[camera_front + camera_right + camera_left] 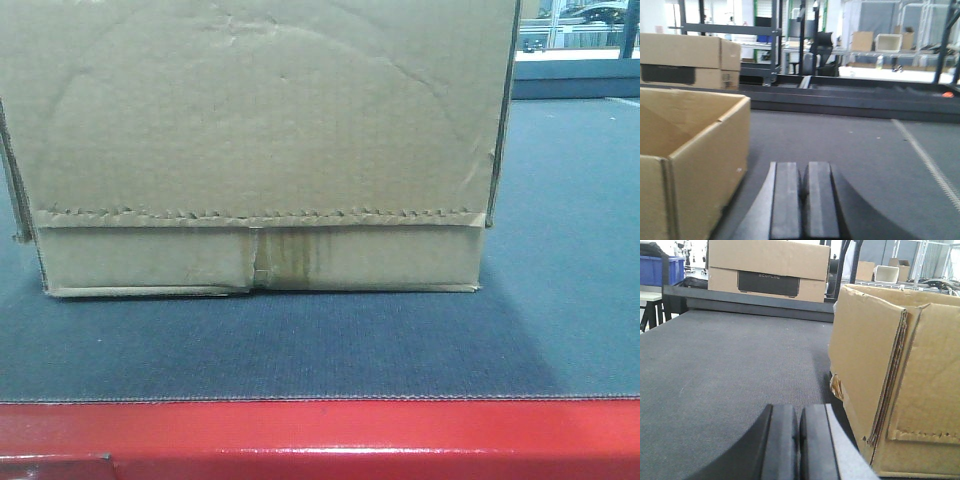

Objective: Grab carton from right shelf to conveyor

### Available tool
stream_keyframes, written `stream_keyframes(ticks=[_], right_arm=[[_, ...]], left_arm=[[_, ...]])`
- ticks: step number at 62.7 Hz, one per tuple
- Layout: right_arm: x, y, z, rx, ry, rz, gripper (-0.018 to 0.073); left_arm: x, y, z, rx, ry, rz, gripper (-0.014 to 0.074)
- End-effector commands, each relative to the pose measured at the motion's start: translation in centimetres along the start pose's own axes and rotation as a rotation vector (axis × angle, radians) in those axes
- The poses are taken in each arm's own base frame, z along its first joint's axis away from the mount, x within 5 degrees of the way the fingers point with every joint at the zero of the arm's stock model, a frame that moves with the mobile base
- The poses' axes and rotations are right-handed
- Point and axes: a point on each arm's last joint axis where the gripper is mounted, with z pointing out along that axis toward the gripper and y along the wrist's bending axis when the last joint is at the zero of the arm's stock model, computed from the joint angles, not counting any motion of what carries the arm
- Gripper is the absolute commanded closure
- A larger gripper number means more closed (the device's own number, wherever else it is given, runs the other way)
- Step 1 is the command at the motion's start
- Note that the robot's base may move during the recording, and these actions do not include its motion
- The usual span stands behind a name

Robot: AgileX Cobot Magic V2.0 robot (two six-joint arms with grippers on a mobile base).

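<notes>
The brown carton rests on the dark grey conveyor belt, just behind the belt's red front edge. Its serrated flap edge and taped seam face the front camera. In the left wrist view the carton stands to the right of my left gripper, whose pads are pressed together with nothing between them. The right wrist view has the open-topped carton to the left of my right gripper, also shut and empty. Neither gripper touches the carton. The right shelf is out of view.
A second cardboard box with a dark label sits beyond the belt's far rail. A blue bin is at the far left. Racks with boxes and a white bin stand in the background. A white line crosses the belt.
</notes>
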Motion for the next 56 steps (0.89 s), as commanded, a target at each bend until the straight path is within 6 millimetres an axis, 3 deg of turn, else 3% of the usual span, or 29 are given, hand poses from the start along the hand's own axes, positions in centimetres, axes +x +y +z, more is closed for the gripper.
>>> stream_keyframes(ticks=[1,20,56], right_arm=[[1.6,-0.1,0.5,0.041,-0.037,-0.021,0.0628],[10.2,-0.3,0.9,0.099,0.004,0.044,0.0628],[10.4,-0.2,0.6,0.093,0.017,0.033,0.0628]], left_arm=[[-0.3,0.0,-0.1,-0.003,-0.029,0.0,0.0582],[-0.3,0.0,-0.1,-0.003,-0.029,0.0,0.0582],[-0.3,0.0,-0.1,-0.003,-0.029,0.0,0.0582]])
